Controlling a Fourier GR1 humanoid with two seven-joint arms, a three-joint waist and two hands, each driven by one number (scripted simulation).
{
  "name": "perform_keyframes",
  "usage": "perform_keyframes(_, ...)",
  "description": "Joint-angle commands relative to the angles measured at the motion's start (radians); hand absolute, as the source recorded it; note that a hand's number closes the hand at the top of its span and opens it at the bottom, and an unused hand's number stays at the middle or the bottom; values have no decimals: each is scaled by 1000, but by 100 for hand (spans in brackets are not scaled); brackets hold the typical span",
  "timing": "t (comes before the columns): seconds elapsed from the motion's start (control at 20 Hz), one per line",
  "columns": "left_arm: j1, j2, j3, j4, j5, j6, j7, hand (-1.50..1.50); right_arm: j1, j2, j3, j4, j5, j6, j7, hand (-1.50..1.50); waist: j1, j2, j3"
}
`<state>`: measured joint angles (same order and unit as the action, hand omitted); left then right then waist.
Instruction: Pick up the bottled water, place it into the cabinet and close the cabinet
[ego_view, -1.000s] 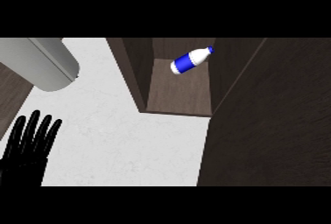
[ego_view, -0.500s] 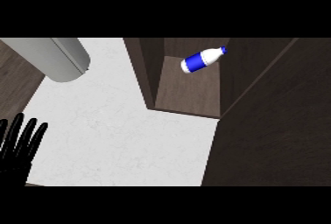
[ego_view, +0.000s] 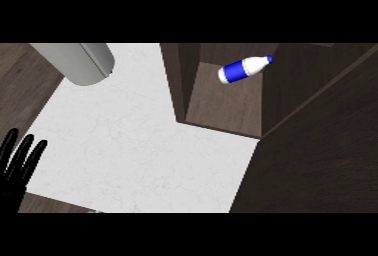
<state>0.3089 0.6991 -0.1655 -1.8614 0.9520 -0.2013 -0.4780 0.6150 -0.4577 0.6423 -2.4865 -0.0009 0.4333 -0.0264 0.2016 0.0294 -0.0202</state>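
While the bottled water (ego_view: 244, 69) lies tilted inside the cabinet (ego_view: 221, 107), upper right of frame, only closing is left to do. Left hand (ego_view: 16, 175): lower left edge, fingers straight, holding nothing (resting). Right hand: unseen. Next move, by judgement: swing the apparent open door (ego_view: 317, 165), lower right, shut.

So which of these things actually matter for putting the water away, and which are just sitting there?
Part of the job:
- bottled water, lying inside the cabinet
- cabinet, open
- dark panel at the right, probably its door

Just there:
- white counter
- grey cylinder, top left
- left hand, open, resting at the lower left edge
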Motion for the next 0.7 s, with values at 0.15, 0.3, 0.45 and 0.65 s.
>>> perform_keyframes(0.15,-13,35,20,12,13,-29,22,-150,-175,-37,90,-38,40,92,102,-150,53,9,-8)
perform_keyframes(0.3,-10,36,29,17,25,-36,20,-150,-221,-35,80,-37,28,96,112,150,55,5,-8)
perform_keyframes(0.45,-21,41,34,23,27,-48,21,-150,-238,-28,72,-27,14,86,128,150,40,6,-10)
perform_keyframes(0.65,-16,52,33,29,26,-54,31,-150,-278,-45,70,-19,15,106,151,150,39,4,-11)
